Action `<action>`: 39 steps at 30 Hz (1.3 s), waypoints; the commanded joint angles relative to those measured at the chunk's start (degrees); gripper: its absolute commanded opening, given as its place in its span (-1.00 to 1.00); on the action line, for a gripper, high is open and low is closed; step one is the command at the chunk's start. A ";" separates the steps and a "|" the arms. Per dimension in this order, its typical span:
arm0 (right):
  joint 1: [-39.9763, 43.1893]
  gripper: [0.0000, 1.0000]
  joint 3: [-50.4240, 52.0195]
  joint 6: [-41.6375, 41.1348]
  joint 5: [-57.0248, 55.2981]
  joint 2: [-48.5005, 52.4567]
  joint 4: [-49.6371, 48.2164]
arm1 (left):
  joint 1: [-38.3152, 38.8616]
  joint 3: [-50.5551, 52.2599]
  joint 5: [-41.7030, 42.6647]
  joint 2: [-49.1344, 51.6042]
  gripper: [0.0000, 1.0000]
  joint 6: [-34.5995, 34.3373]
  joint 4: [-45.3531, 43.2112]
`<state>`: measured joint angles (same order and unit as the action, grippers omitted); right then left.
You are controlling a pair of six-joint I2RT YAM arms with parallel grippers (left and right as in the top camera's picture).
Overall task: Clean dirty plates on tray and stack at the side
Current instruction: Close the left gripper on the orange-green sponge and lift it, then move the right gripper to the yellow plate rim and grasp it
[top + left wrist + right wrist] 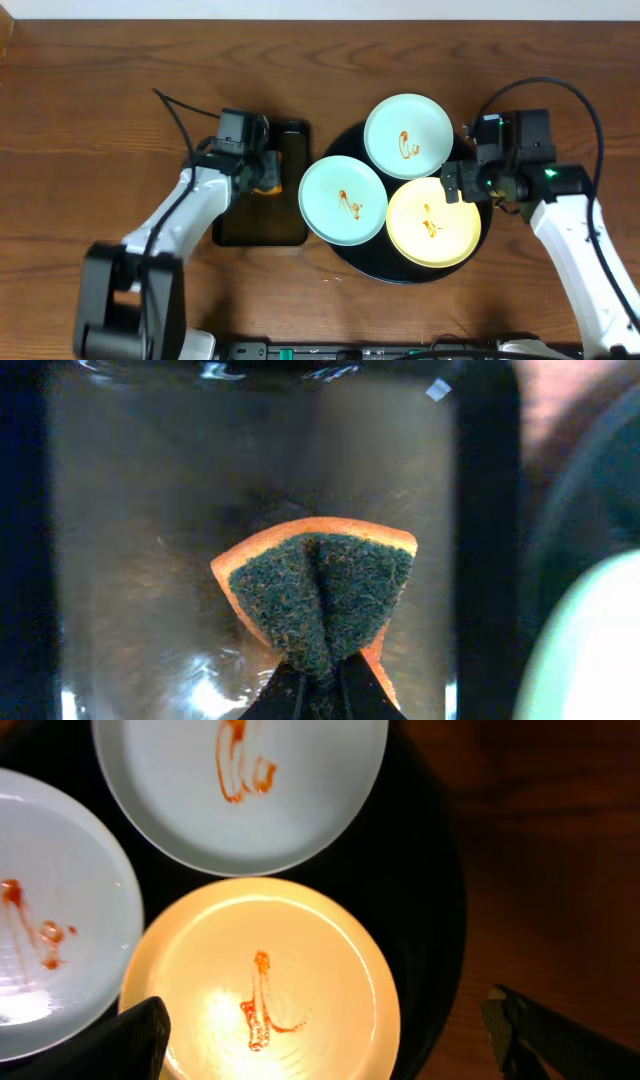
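Three plates lie on the round black tray [352, 255]: a mint-blue plate [408, 136] at the back, a mint-blue plate [343, 201] at the left, and a yellow plate [433, 222] at the front right. All carry orange sauce squiggles. My left gripper [262, 175] is shut on a folded orange-and-green sponge [322, 595] over the rectangular black tray [262, 225]. My right gripper [470, 183] is open above the yellow plate's [262, 985] right edge, with one finger over the plate and one over the wood. The back plate [240, 785] and left plate [50, 910] show in the right wrist view.
The rectangular tray [150, 540] has a glossy wet-looking floor and raised rim. Brown wood tabletop [90, 110] surrounds both trays. A black cable [575, 95] loops behind the right arm.
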<state>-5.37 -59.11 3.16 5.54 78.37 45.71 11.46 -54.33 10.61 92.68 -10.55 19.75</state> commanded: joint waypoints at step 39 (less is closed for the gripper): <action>8.70 -0.51 -1.09 7.61 5.84 25.38 -3.89 | -0.02 -0.22 0.76 -9.01 -0.85 -0.33 10.91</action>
<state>3.75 -59.31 10.74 7.44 103.07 41.32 11.46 -54.33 10.83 84.31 -10.57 30.50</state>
